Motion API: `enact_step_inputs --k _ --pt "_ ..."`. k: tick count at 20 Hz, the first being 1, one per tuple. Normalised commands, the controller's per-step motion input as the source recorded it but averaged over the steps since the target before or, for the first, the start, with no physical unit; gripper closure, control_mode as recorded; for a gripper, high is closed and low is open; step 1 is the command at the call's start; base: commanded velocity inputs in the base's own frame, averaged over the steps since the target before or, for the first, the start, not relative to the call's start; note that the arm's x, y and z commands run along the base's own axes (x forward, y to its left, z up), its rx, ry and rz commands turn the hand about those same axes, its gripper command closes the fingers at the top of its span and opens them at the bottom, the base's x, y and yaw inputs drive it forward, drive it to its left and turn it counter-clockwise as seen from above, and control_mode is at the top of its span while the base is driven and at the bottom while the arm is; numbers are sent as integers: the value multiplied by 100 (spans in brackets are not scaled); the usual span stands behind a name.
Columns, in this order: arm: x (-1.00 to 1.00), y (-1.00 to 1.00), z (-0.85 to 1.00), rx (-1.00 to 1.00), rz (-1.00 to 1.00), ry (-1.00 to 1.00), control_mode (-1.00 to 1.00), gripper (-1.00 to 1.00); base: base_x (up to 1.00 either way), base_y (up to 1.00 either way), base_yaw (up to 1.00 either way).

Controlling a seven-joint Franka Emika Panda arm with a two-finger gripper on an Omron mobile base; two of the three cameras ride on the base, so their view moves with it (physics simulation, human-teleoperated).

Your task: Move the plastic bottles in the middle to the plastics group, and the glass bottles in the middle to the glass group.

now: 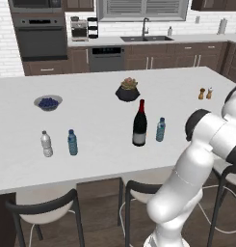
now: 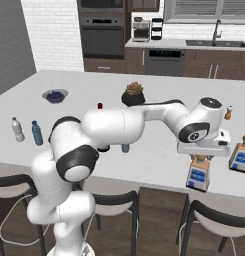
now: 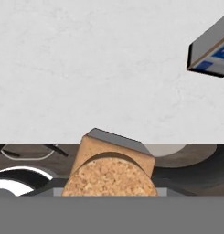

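On the white surface (image 1: 100,159) the tall dark wine bottle (image 1: 139,124) stands upright near the middle, with a red top and a pale label whose print is too small to read. Just beside it to the right stands the small pale grey-blue water bottle (image 1: 161,129), upright and not touching it. Well to the left, near the front edge, the plastics group stands as two small bottles side by side: a clear whitish one (image 1: 46,144) and a deeper blue one (image 1: 72,142). In the right base view the arm reaches far to the right, and the claw (image 2: 200,161) sits directly over the tan neck of a squarish bottle (image 2: 198,176) with a blue-and-white label, standing near the front edge of the surface. A second squarish bottle (image 2: 240,157) of the same look stands near it further right. Their labels show blue panels on white, but no wording can be made out. The hand view looks down on the cork-textured top of the near bottle (image 3: 111,176), right at the claw's position; whether the claw is apart or closed on the neck cannot be told. Further back lie a bowl of blue fruit (image 1: 48,102), a dark potted plant (image 1: 128,90) and two small shakers (image 1: 205,93).
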Motion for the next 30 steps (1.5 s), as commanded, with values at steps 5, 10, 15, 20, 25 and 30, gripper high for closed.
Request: enact_step_inputs --k 5,10,15,20,25,30 --pt "30 0 -7 -1 0 0 -100 100 0 0 0" --pt "31 0 -3 -4 0 -1 -100 100 0 0 0" --pt "-1 -20 0 0 6 -3 -100 100 0 0 0" --pt "-6 -10 0 0 1 -8 -100 100 0 0 0" --pt "-5 -11 0 0 0 -7 -100 100 0 0 0" --pt "-1 -38 0 0 0 -3 -100 100 0 0 0"
